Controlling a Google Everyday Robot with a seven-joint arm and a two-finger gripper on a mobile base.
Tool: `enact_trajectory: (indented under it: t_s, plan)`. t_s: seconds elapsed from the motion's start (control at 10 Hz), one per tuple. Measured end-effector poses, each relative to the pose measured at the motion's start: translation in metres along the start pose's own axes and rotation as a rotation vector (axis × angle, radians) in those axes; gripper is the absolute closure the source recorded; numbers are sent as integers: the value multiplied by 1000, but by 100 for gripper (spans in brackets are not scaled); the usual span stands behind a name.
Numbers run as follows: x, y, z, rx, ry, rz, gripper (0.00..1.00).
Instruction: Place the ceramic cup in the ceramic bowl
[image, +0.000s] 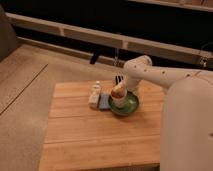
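The ceramic bowl (127, 105), green and glossy inside, stands near the middle of the wooden table (80, 135). The ceramic cup (118, 93), off-white with a reddish-brown inside, is in the bowl's left part, its top well above the bowl's rim. My gripper (118, 81) comes down from the white arm (150, 75) and is directly over the cup, right at its top. Whether the cup rests on the bowl's floor is hidden by the rim.
A small white upright carton (94, 94) and a flat blue rectangular thing (104, 102) sit just left of the bowl. My white body (187, 125) fills the right side. A dark wall with a rail (75, 32) runs behind the table.
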Motion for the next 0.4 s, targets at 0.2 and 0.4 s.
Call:
enact_trajectory:
  t_s: [0.2,0.4]
  plan:
    - [-6,16,-29,-30,-60,-28,20]
    - [-6,32,-52,-63,-97,-48,20]
